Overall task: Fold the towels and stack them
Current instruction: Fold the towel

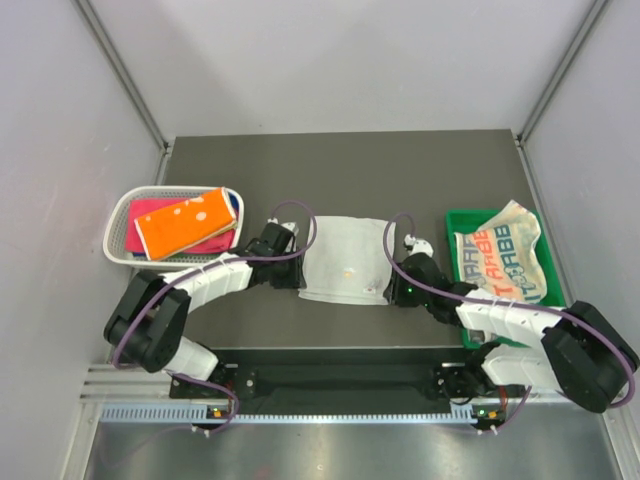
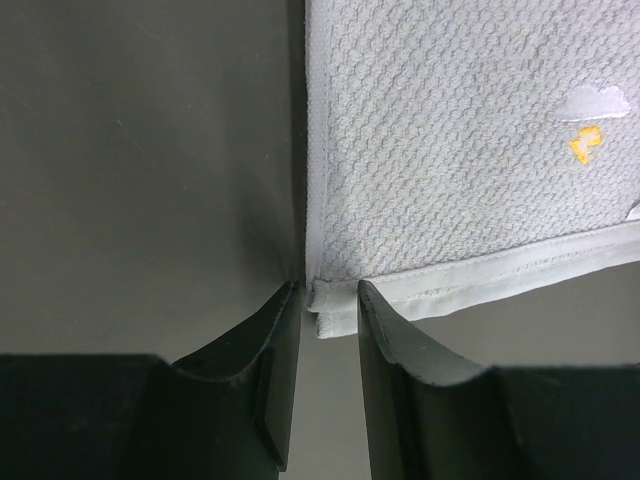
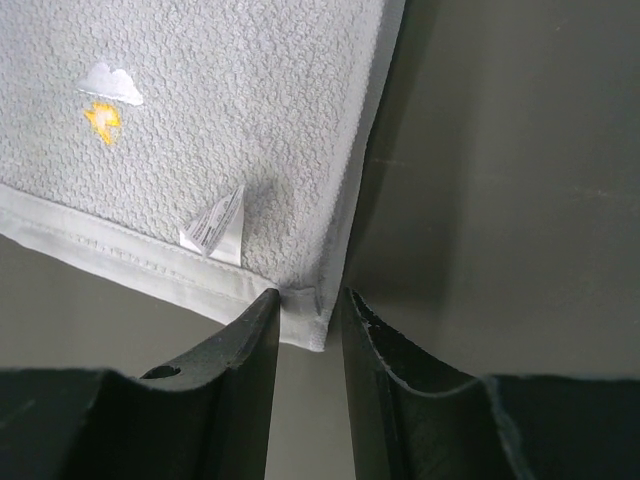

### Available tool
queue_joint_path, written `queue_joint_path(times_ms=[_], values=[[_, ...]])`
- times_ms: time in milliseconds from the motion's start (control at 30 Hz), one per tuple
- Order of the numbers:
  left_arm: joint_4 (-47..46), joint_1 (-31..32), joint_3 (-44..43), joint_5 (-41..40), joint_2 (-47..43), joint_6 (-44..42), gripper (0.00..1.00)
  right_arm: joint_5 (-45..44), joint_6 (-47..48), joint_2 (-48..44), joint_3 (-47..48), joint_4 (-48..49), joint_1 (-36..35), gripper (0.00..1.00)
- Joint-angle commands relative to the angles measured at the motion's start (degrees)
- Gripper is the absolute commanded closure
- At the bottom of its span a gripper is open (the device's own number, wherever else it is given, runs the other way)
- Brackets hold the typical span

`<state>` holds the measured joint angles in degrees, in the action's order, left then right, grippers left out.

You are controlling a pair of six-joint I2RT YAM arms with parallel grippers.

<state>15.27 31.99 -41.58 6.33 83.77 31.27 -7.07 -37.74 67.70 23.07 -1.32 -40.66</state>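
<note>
- The grey towel (image 1: 345,262) lay flat on the dark table (image 1: 350,160), between the two grippers.
- The left gripper (image 2: 325,295) stood at the grey towel's near-left corner. Its jaws were apart, and the corner lay flat in the gap between them, not pinched.
- At that corner the left wrist view showed two hemmed edges lying one upon the other.
- The right gripper (image 3: 308,298) stood at the grey towel's near-right corner. Its jaws were likewise parted, with the hemmed corner lying loose between the fingertips.
- A small white label (image 3: 215,225) stuck up from the grey towel's hem, just beside the right gripper.
- A little white cloud with an orange mark (image 2: 588,120) was stitched on the grey towel, nearer its middle than either corner.
- To the left of the grey towel, well apart from it, sat a white mesh basket (image 1: 120,215).
- In the basket lay the orange dotted towel (image 1: 185,225) on top, with the pink-red towel (image 1: 150,210) and the blue towel (image 1: 233,205) showing beneath it.
- To the right of the grey towel sat a green tray (image 1: 455,215).
- The letter-print towel (image 1: 500,260) lay rumpled and unfolded across the tray.
</note>
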Motion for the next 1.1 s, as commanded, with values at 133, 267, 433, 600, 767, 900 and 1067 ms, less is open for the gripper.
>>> queue_joint_path(times_ms=[133, 267, 433, 600, 767, 900, 1067], values=[[0.0, 0.3, -0.8, -0.8, 0.4, -0.2, 0.67, -0.9, -0.7, 0.7, 2.7, 2.5, -1.1, 0.70], [-0.3, 0.4, -1.0, -0.5, 0.8, 0.1, 0.74, -0.8, -0.7, 0.8, 2.8, 2.3, -1.1, 0.74], [-0.4, 0.5, -1.7, -0.2, 1.2, 0.1, 0.87, -1.0, -0.7, 0.3, 3.2, 1.9, -1.1, 0.84], [-0.3, 0.5, -2.1, -0.1, 1.0, 0.0, 1.00, -0.9, -0.7, 0.1, 3.4, 1.6, -1.1, 0.92], [0.4, 0.6, -2.5, -0.3, 0.0, 0.0, 1.00, -1.1, -0.4, -0.6, 4.1, 0.1, -1.1, 0.97], [2.1, 0.6, -3.8, -0.6, -1.1, -0.4, 1.00, -1.4, -0.1, -2.0, 5.0, -1.4, -1.1, 0.99], [4.1, 0.5, -5.2, -0.5, -2.8, -1.0, 1.00, -1.9, 0.1, -4.2, 5.7, -3.5, -1.2, 1.00]])
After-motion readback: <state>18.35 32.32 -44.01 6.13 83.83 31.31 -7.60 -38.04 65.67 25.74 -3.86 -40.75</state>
